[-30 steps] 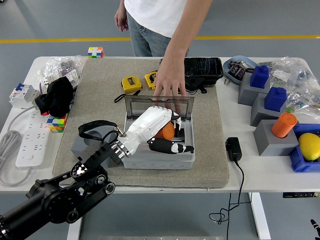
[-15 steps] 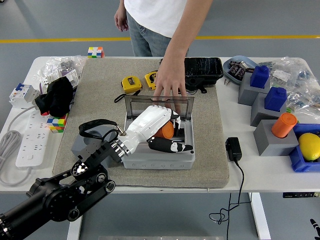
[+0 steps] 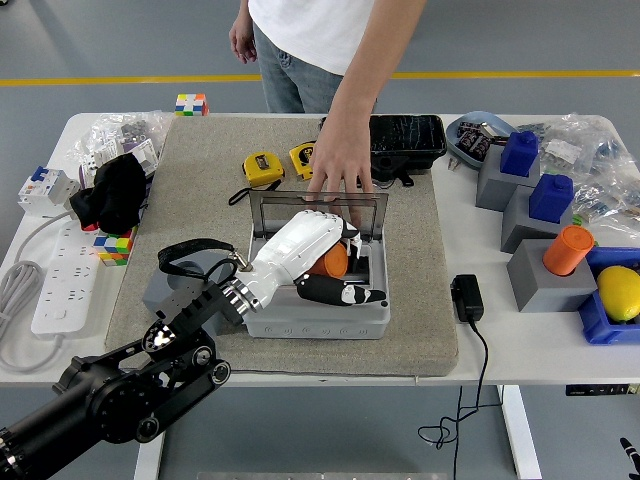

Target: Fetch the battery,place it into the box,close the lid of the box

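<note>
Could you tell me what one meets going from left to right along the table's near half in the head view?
White power strip → robot's left hand over the grey box → black adapter → orange cylinder → yellow lemon.

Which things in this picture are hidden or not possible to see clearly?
- Head view: the left hand covers most of the orange battery and the inside of the box.
- The person's hand hides part of the lid.
- The right arm is outside the picture.
- Contents of the plastic bags are too small.
</note>
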